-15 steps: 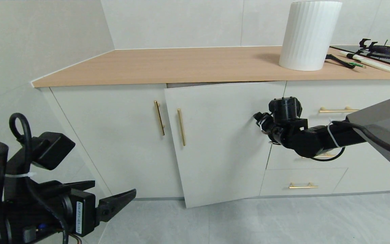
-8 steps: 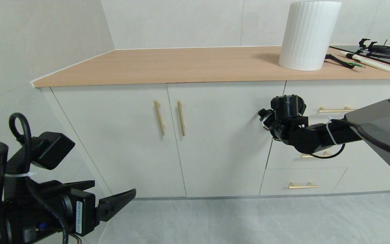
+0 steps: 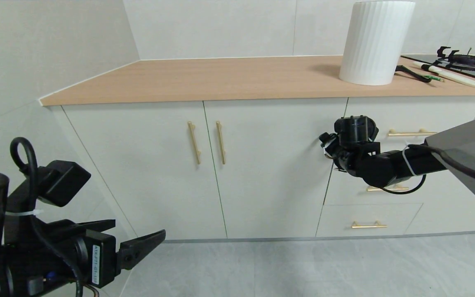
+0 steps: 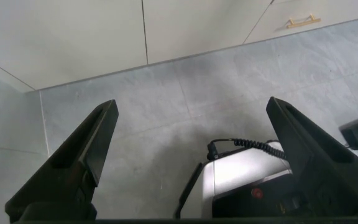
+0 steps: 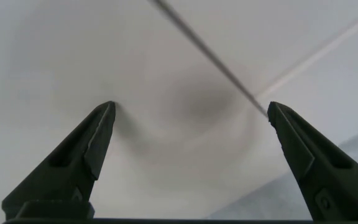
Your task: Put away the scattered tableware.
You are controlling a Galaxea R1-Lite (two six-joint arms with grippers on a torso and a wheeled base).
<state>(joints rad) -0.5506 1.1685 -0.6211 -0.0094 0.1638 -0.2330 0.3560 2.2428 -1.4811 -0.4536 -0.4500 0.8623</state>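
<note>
The right-hand cabinet door (image 3: 270,165) with a gold handle (image 3: 221,142) lies flush with the cabinet front. My right gripper (image 3: 324,144) sits at that door's right edge; in the right wrist view it (image 5: 189,109) is open, its tips close to the pale door panel (image 5: 166,56) with nothing between them. Low at the left, over the floor, my left gripper (image 3: 138,231) hangs open and empty (image 4: 191,106). On the wooden counter (image 3: 204,78) at the far right lie a black-handled utensil (image 3: 412,74) and a long white one (image 3: 447,75).
A tall white ribbed cylinder (image 3: 375,41) stands on the counter beside the utensils, with a black stove burner (image 3: 468,60) behind them. Drawers with gold handles (image 3: 410,133) are to the right of the door. Grey tiled floor (image 3: 303,268) spreads below.
The right-hand cabinet door, ajar a second ago, has swung shut. My right gripper followed it in and has shifted slightly right. The left arm has not moved.
</note>
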